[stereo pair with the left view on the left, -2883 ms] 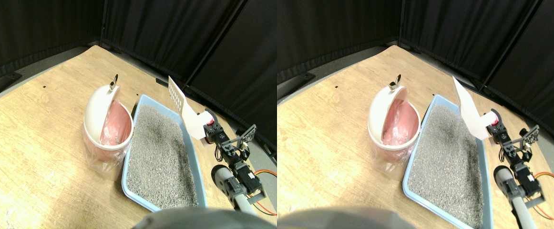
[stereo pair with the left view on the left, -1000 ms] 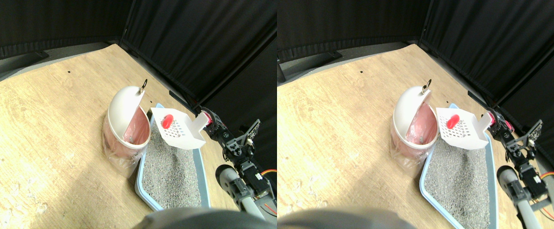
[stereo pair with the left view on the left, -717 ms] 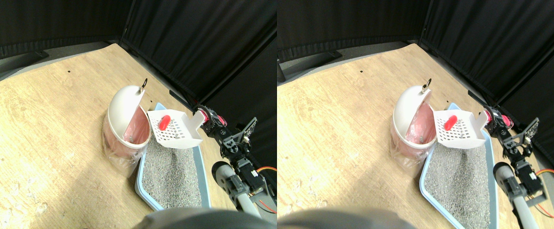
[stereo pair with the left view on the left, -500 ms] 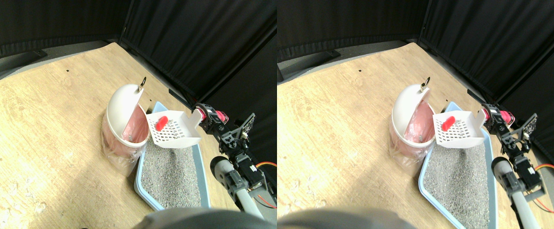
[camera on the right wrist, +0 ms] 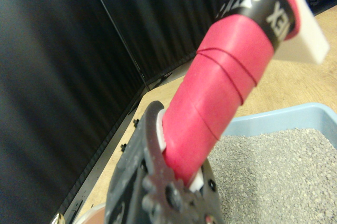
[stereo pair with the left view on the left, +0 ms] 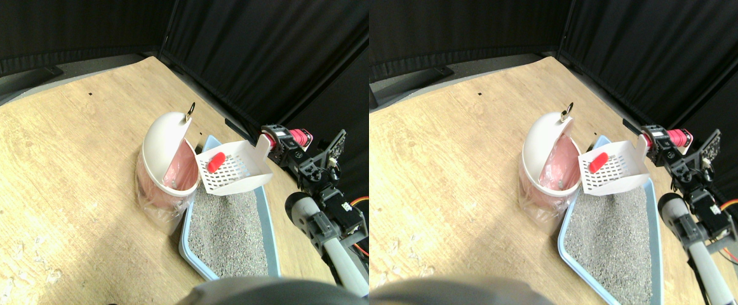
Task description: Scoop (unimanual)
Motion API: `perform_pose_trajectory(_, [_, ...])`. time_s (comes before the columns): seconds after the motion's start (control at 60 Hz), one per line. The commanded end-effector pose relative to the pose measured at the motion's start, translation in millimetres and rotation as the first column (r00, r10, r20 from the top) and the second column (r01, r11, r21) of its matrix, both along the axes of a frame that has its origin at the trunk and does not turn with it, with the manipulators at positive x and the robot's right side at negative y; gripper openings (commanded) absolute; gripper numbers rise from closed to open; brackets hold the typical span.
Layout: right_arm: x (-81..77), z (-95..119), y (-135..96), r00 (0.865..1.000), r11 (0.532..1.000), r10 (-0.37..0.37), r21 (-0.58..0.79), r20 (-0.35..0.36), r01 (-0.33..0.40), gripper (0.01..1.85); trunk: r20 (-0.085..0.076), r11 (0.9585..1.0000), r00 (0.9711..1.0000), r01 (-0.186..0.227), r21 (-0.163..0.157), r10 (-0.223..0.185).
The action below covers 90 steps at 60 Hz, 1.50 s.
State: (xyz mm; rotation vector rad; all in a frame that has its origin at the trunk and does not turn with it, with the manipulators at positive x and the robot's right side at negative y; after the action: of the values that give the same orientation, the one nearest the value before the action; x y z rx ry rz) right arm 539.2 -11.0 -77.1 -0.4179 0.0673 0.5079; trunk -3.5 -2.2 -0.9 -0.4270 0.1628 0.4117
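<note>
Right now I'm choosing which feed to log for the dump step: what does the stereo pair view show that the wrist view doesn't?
Only the stereo pair shows the white scoop carrying a red piece beside the lidded bin, on the wooden table. Only the wrist view shows the pink wrapped handle seated in the right gripper up close. Both show the blue litter tray of grey litter.
</note>
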Motion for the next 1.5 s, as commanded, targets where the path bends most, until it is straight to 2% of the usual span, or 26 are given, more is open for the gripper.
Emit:
perform_pose_trajectory(0.017, [-0.4, 11.2, 5.4, 0.997, 1.0, 0.017, 0.013, 0.07, -0.018, 0.06, -0.008, 0.9997, 0.9998, -0.018, -0.015, 0.018])
perform_pose_trajectory(0.183, [-0.1, 13.2, 5.3, 0.995, 0.998, 0.051, 0.029, 0.081, -0.054, 0.06, -0.007, 0.9998, 0.9998, -0.018, -0.011, 0.018])
perform_pose_trajectory(0.2, [-1.1, 13.8, 5.4, 0.994, 0.999, 0.046, -0.01, 0.098, -0.045, 0.06, -0.008, 0.9998, 0.9998, -0.017, -0.011, 0.017])
perform_pose_trajectory(0.3, [-3.2, 15.7, 6.5, 0.994, 0.998, 0.05, -0.032, 0.096, -0.047, 0.06, -0.006, 0.9998, 0.9998, -0.016, -0.01, 0.016])
perform_pose_trajectory(0.35, [-2.3, 17.3, 8.0, 0.989, 0.995, 0.091, -0.059, 0.117, -0.084, 0.06, -0.006, 0.9998, 0.9998, -0.016, -0.01, 0.016])
perform_pose_trajectory(0.383, [-2.8, 19.1, 8.9, 0.992, 0.997, 0.058, -0.047, 0.113, -0.053, 0.06, -0.006, 0.9998, 0.9998, -0.016, -0.01, 0.016])
perform_pose_trajectory(0.417, [-0.8, 20.3, 9.0, 0.991, 0.997, 0.073, -0.029, 0.108, -0.07, 0.06, -0.007, 0.9999, 0.9999, -0.014, -0.01, 0.014])
perform_pose_trajectory(0.483, [-1.4, 23.5, 9.8, 0.992, 0.998, 0.057, -0.047, 0.11, -0.052, 0.06, -0.007, 0.9999, 0.9999, -0.013, -0.01, 0.013])
perform_pose_trajectory(0.567, [-2.4, 25.7, 11.0, 0.991, 0.996, 0.069, -0.054, 0.116, -0.063, 0.06, -0.008, 0.9999, 0.9999, -0.012, -0.01, 0.012])
perform_pose_trajectory(0.6, [-3.6, 26.9, 11.6, 0.99, 0.996, 0.071, -0.054, 0.118, -0.065, 0.06, -0.004, 0.9999, 0.9999, -0.013, -0.01, 0.013])
perform_pose_trajectory(0.617, [-4.1, 27.4, 11.8, 0.99, 0.996, 0.071, -0.055, 0.119, -0.065, 0.15, -0.004, 0.9999, 0.9999, -0.012, -0.01, 0.012])
perform_pose_trajectory(0.667, [-4.2, 29.0, 12.6, 0.989, 0.996, 0.08, -0.053, 0.121, -0.074, 0.16, -0.004, 0.9999, 0.9999, -0.012, -0.01, 0.012])
perform_pose_trajectory(0.7, [-4.5, 30.1, 13.0, 0.988, 0.995, 0.089, -0.064, 0.127, -0.081, 0.16, -0.004, 0.9999, 0.9999, -0.012, -0.01, 0.012])
perform_pose_trajectory(0.733, [-4.6, 31.3, 13.5, 0.989, 0.995, 0.086, -0.064, 0.124, -0.078, 0.06, -0.002, 0.9999, 0.9999, -0.011, -0.01, 0.011])
perform_pose_trajectory(0.967, [-3.2, 34.6, 14.3, 0.989, 0.995, 0.077, -0.068, 0.129, -0.068, 0.06, -0.001, 0.9999, 0.9999, -0.013, -0.01, 0.013])
perform_pose_trajectory(1.017, [-2.7, 34.2, 14.0, 0.988, 0.995, 0.081, -0.066, 0.13, -0.073, 0.16, 0.0, 0.9999, 0.9999, -0.012, -0.011, 0.012])
perform_pose_trajectory(1.067, [-2.6, 33.8, 13.7, 0.988, 0.995, 0.082, -0.064, 0.134, -0.074, 0.17, 0.0, 0.9999, 0.9999, -0.012, -0.011, 0.012])
perform_pose_trajectory(1.183, [-2.8, 33.8, 12.9, 0.989, 0.996, 0.072, -0.06, 0.129, -0.065, 0.06, 0.0, 0.9999, 0.9999, -0.012, -0.011, 0.012])
perform_pose_trajectory(1.3, [-4.0, 33.5, 11.7, 0.99, 0.997, 0.053, -0.063, 0.131, -0.045, 0.06, 0.0, 0.9999, 0.9999, -0.012, -0.011, 0.012])
perform_pose_trajectory(1.5, [-6.2, 34.6, 10.9, 0.987, 0.996, 0.066, -0.071, 0.144, -0.056, 0.06, 0.0, 0.9999, 0.9999, -0.012, -0.011, 0.012])
